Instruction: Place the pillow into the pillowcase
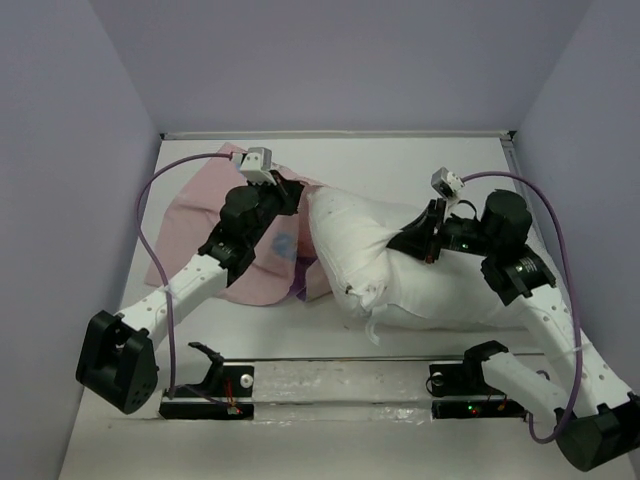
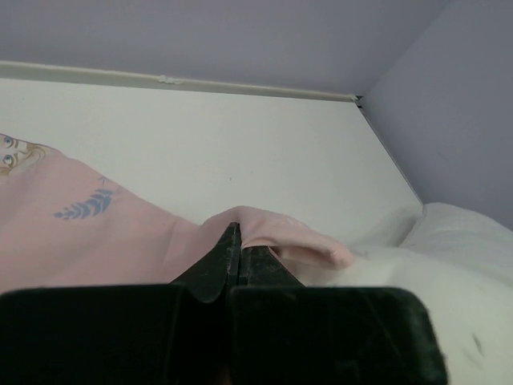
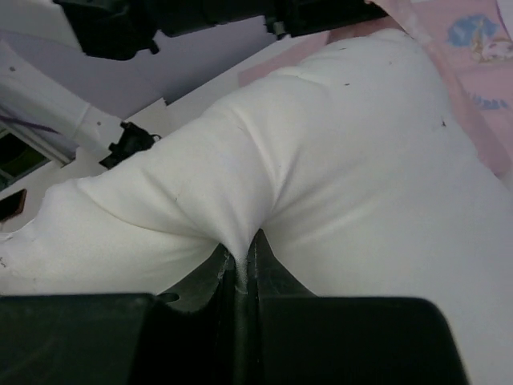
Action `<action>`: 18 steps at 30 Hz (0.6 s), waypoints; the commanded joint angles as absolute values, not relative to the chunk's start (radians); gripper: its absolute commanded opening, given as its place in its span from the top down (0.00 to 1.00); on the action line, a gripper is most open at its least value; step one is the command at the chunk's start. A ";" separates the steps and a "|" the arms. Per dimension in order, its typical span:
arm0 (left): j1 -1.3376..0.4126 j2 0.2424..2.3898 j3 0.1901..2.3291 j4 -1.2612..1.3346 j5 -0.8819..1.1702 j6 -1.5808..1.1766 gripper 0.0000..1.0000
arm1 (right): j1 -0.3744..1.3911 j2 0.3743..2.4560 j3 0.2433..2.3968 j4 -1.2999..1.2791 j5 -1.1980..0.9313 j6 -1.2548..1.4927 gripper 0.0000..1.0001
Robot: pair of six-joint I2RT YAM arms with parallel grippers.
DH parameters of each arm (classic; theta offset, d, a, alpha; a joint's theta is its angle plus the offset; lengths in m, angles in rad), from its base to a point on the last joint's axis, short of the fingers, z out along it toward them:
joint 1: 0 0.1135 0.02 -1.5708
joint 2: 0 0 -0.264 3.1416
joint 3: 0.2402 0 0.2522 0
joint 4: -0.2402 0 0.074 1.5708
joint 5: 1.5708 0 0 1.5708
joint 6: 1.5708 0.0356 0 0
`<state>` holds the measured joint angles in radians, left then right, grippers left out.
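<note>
Left hand (image 2: 235,234): fingers pressed flat together, clamped on a raised fold of the pillowcase (image 2: 80,233), just left of the pillow (image 2: 457,265).

Right hand (image 3: 239,245): clenched on a pinch of the pillow's white cloth, which is drawn into a tight crease between the fingers; set on the pillow's left half in the top view.

Pillow: left end held up off the worktop (image 1: 400,165) by the right hand, slanting from far left to near right; plump and wrinkled, dented around the right hand's pinch; a small white tab sticking out at its near edge.

Pillowcase: spread to the left of the pillow, pale pink side up, with a bluish printed patch near the pillow's left end; right edge touching the pillow there and lifted into a ridge at the left hand; a purple strip showing just below the pillow's left end; in the left wrist view, a cartoon face at the far left and a blue leafy sprig closer to the pillow.

Pillow against pillowcase: almost wholly outside the case; cannot tell whether its left end sits under the pink edge.

Purple cable (image 1: 150,250): arching from the left wrist, well left of the pillow, over the pillowcase's outer edge.
</note>
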<state>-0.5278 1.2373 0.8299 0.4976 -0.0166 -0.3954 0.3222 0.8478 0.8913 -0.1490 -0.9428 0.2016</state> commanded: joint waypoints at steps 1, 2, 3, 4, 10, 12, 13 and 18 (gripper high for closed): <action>-0.522 1.125 0.761 0.555 -0.031 -0.406 1.00 | 0.321 0.899 0.948 -0.176 -0.748 0.190 1.00; -0.522 1.117 0.756 0.554 -0.031 -0.407 1.00 | 0.321 0.916 0.954 -0.187 -0.736 0.186 1.00; -0.523 1.108 0.752 0.549 -0.028 -0.413 1.00 | 0.321 0.951 0.957 -0.192 -0.730 0.184 1.00; -0.523 1.100 0.749 0.548 -0.023 -0.413 1.00 | 0.321 0.966 0.960 -0.201 -0.721 0.186 1.00; -0.523 1.055 0.752 0.535 0.063 -0.423 1.00 | 0.339 1.057 1.006 -0.216 -0.586 0.186 1.00; -0.525 1.046 0.753 0.505 0.095 -0.420 1.00 | 0.357 1.077 1.040 -0.215 -0.523 0.190 1.00; -0.526 1.042 0.756 0.489 0.106 -0.414 1.00 | 0.367 1.091 1.049 -0.210 -0.496 0.193 1.00; -0.531 1.014 0.775 0.387 0.077 -0.382 1.00 | 0.506 1.195 1.156 -0.282 -0.549 0.115 1.00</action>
